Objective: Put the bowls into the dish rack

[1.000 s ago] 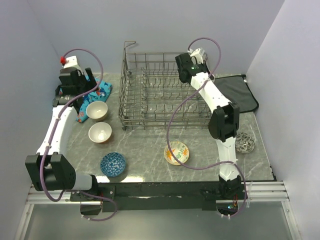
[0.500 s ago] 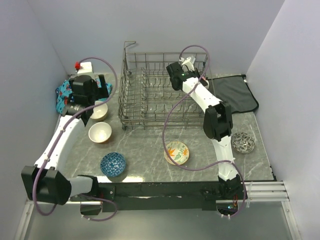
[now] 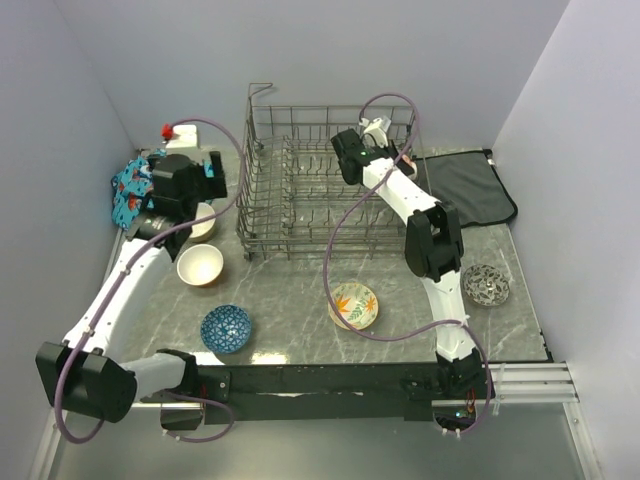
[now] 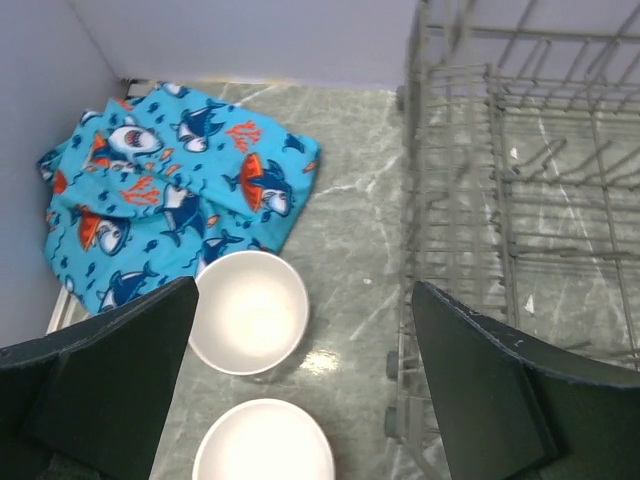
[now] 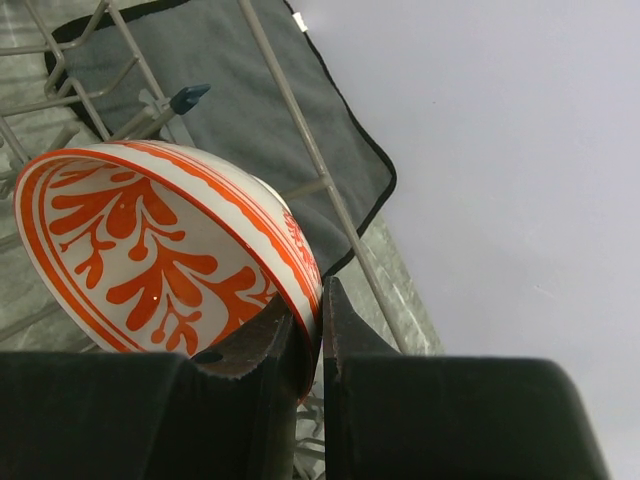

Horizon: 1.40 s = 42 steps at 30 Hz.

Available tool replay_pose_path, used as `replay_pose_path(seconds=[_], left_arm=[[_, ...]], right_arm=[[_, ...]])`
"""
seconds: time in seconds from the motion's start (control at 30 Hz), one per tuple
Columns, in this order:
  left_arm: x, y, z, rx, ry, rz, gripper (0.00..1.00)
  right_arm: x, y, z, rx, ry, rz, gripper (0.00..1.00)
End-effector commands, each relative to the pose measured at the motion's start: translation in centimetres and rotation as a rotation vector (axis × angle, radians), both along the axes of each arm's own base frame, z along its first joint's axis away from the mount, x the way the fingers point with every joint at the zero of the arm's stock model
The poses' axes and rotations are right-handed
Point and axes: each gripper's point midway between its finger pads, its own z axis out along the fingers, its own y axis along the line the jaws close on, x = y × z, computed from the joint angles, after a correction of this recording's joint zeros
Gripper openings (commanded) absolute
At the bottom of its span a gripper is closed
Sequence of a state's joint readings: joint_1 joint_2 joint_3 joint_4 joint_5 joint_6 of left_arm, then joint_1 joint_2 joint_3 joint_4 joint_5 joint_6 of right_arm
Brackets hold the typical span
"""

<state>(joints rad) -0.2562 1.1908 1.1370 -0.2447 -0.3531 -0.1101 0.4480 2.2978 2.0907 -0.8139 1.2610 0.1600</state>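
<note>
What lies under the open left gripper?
A plain cream bowl beside a blue shark-print cloth, and a second cream bowl nearer, both on the table. One finger of the left gripper covers the cloth's near edge.

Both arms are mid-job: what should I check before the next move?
1. The right gripper is shut on the rim of the orange-red patterned ceramic bowl: ok.
2. That bowl is over the grey wire dish rack: ok.
3. The bowl is settled in the rack: cannot tell.
4. The left gripper is open: ok.
5. The left gripper is above the farther plain cream round bowl: ok.
6. That cream bowl is free of the blue shark-print cloth: cannot tell; they look to be touching.
</note>
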Motion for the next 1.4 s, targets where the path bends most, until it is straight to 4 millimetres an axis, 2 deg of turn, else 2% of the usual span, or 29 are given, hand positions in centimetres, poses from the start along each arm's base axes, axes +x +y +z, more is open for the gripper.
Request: replay_pose_path(seconds=[0.0, 0.13, 0.23, 0.4, 0.53, 0.57, 0.6, 0.67, 0.7, 0.8, 1.13, 1.17, 1.2, 1.27, 1.3, 1.37], left_arm=[[-0.8, 2.1, 2.5, -0.086, -0.056, 0.027, 0.95], [-0.8, 4.7, 2.1, -0.099, -0.046, 0.08, 0.95], [-0.6, 5.5, 2.3, -0.068, -0.045, 0.097, 0.95], [-0.6, 5.1, 1.9, -0.066, -0.024, 0.071, 0.95], [-0.9, 4.5, 1.3, -0.096, -0.012, 0.042, 0.95], [-0.9, 4.4, 1.1, -0.101, -0.009, 0.038, 0.95], [-0.9, 4.3, 1.0, -0.104, -0.009, 0.034, 0.95], [-0.9, 4.4, 0.8, -0.116, -0.003, 0.033, 0.95], [-0.9, 4.4, 0.8, -0.121, -0.005, 0.031, 0.95], [-0.7, 4.4, 0.7, -0.131, -0.007, 0.031, 0.95], [-1.1, 3.7, 1.2, -0.162, -0.022, -0.002, 0.95], [-1.3, 3.7, 1.4, -0.159, -0.03, -0.003, 0.95], [-1.4, 3.8, 1.7, -0.145, -0.036, -0.005, 0.95], [-1.6, 4.0, 2.6, -0.133, -0.059, 0.001, 0.96], [-1.6, 4.1, 3.1, -0.12, -0.067, -0.003, 0.96], [-1.6, 3.8, 4.9, -0.127, -0.095, -0.019, 0.96]], right_arm=[[0.4, -1.2, 0.2, -0.09, -0.034, -0.073, 0.0], [0.4, -0.9, -1.5, -0.114, -0.01, -0.072, 0.0], [1.1, -0.7, -2.1, -0.131, -0.032, -0.085, 0.0], [1.7, -0.1, -3.4, -0.156, -0.043, -0.091, 0.0], [2.0, 0.3, -3.5, -0.155, -0.05, -0.086, 0.0], [2.1, 0.3, -3.5, -0.151, -0.05, -0.085, 0.04], [2.4, 0.3, -3.1, -0.152, -0.038, -0.078, 0.21], [3.5, 0.9, -1.9, -0.118, -0.084, -0.064, 0.39], [3.7, 0.9, -1.7, -0.122, -0.077, -0.062, 0.53], [4.3, 1.5, 0.1, -0.119, -0.124, -0.059, 0.65], [3.4, 2.7, 3.5, -0.084, -0.149, -0.007, 0.75], [3.5, 3.0, 4.4, -0.051, -0.155, 0.018, 0.76], [3.1, 3.0, 4.2, -0.026, -0.131, 0.038, 0.78], [3.1, 3.7, 5.4, 0.07, -0.166, 0.076, 0.79], [2.5, 3.7, 5.4, 0.086, -0.128, 0.094, 0.85], [2.1, 4.3, 6.3, 0.182, -0.136, 0.139, 0.87]])
